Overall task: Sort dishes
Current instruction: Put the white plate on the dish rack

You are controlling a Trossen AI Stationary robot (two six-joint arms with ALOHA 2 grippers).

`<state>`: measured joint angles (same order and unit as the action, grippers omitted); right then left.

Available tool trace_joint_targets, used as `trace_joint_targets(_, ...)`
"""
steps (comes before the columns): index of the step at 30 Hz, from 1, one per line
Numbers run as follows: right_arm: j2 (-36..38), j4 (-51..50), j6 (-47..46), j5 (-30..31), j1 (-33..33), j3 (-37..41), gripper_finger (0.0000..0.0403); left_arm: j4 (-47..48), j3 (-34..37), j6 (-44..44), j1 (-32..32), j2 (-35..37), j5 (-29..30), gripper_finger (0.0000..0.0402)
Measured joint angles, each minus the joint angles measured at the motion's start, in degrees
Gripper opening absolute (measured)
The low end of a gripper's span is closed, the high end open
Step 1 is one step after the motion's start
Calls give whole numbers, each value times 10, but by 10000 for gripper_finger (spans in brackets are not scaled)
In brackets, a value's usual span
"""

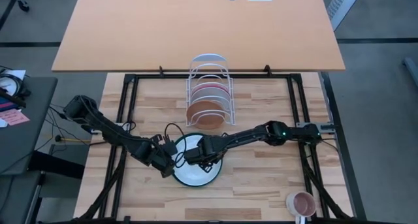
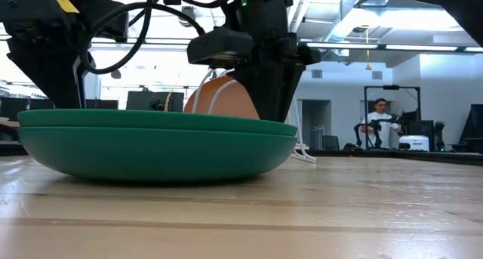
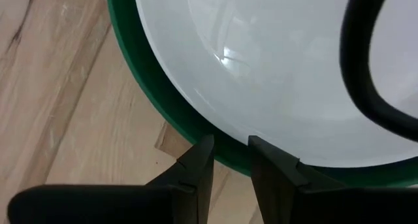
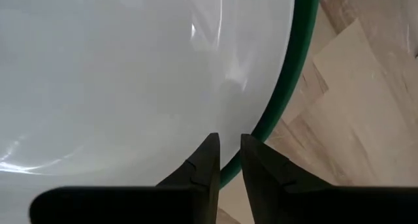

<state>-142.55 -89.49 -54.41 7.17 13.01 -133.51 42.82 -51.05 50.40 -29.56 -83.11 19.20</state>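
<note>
Two nested plates [image 1: 196, 175] lie before the rack [image 1: 209, 87] holding several more plates [image 1: 206, 113], mug [image 1: 302, 203] far right.

Dark green plate [image 2: 151, 149] on wooden table [image 2: 302, 221], terracotta plate [image 2: 230, 100] upright behind it.

two dark jointed arms [image 1: 124, 140], black looping cables, green indicator light

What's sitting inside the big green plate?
A white plate lies inside the dark green plate, leaving only the green rim showing. Both robot hands hang over it, left hand and right hand, hiding part of the white plate.
</note>
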Motion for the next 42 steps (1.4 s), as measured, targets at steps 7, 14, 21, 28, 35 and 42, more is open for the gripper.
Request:
trace_joint_targets(7, -1, 20, 2, -14, -3, 21, 68, 1, 0, 0, 0, 1, -7, 91)
trace_joint_targets(14, 1, 43, 14, -35, -9, 42, 72, 5, -2, -2, 0, 8, -11, 91)
trace_joint_targets(21, -1, 45, 14, -39, -10, 43, 108, 0, -10, 4, -3, 68, 1, 91)
trace_joint_targets(28, -2, 50, 20, -38, -10, 43, 142, 1, -10, -28, -20, 101, 41, 91)
trace_joint_targets(35, -2, 55, 34, -38, -8, 43, 156, -2, -9, -149, -24, 81, 47, 91)
trace_joint_targets(42, -2, 61, 54, -34, -7, 43, 157, -7, -9, -301, -36, 69, 36, 91)
